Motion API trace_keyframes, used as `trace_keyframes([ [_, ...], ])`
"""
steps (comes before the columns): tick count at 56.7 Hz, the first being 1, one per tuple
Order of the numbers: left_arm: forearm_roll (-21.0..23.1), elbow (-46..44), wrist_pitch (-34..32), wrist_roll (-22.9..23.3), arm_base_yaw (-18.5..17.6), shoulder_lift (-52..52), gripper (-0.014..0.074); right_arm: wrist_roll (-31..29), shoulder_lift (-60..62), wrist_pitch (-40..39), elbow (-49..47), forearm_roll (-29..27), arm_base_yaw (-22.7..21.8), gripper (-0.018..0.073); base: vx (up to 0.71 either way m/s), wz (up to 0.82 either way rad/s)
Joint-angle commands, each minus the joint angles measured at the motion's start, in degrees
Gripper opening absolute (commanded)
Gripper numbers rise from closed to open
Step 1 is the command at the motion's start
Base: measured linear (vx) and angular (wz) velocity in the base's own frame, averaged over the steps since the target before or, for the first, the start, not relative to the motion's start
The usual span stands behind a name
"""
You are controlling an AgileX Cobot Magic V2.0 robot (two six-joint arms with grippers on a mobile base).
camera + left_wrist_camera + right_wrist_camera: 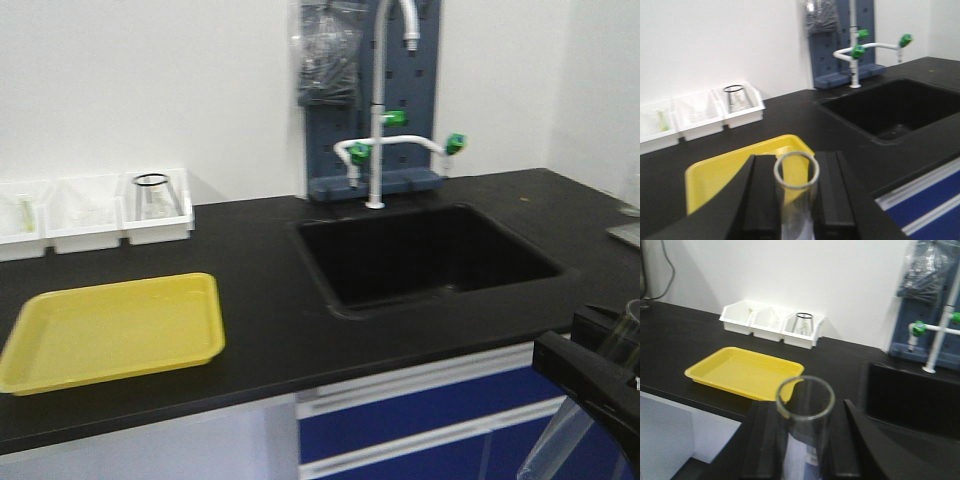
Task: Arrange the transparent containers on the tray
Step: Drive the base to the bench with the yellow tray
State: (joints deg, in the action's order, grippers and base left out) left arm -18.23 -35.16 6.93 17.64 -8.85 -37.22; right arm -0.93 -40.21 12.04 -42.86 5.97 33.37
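Transparent containers (pixel 796 212) held — left end effector (pixel 796 172) and right end effector (pixel 805 415) each grip one, facing the tray (pixel 700 374).

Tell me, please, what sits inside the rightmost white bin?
A black ring stand with thin legs stands in that white bin; the bin's front wall covers its base.

Bright even light, faint shadows, soft overall blur, near transparent container (pixel 802 440) unfocused
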Motion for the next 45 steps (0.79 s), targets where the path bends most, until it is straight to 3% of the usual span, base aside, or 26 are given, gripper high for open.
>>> trace_keyframes([
  [1,0.3,-1.6,-4.7,0.3,-0.3,-0.2,0.0146,-0.1,0.2,-4.7,-1.7,0.5,-0.3,-0.0011,0.15,0.51],
  [25,0.3,-1.6,-4.7,0.3,-0.3,-0.2,0.0146,-0.1,0.2,-4.5,-1.7,0.5,-0.3,-0.0011,0.17,0.45],
  [45,0.3,-1.6,-4.7,0.3,-0.3,-0.2,0.0146,-0.1,0.2,-4.5,-1.7,0.5,-0.3,-0.0011,0.23,0.23],
])
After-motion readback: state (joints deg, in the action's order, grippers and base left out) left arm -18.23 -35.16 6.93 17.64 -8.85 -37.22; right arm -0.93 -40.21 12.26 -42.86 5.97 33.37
